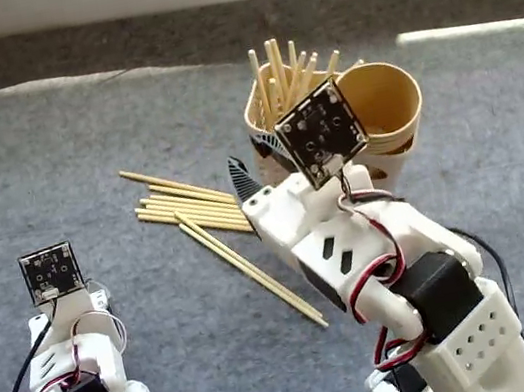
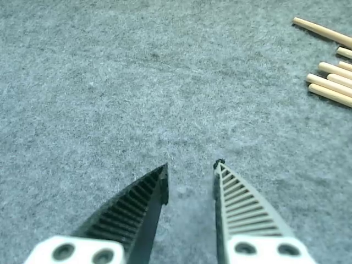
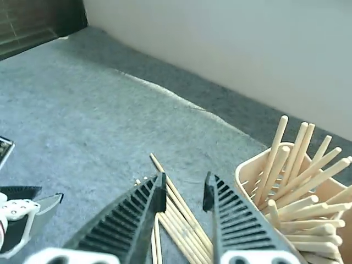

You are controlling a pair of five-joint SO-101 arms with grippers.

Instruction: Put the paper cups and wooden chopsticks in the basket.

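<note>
Several loose wooden chopsticks lie in a bunch on the grey carpet, and two chopsticks, side by side, slant away from them toward the front. Behind them stands a cream basket with several chopsticks sticking up from it. A paper cup, tan inside, sits against the basket's right side; whether it is inside the basket I cannot tell. My right gripper hangs open and empty above the loose bunch, just left of the basket. My left gripper is open and empty low over bare carpet, left of the chopstick ends.
Grey carpet covers the whole work surface, with a darker strip and a pale wall along the back. The left arm's base stands at the front left, the right arm's body at the front right.
</note>
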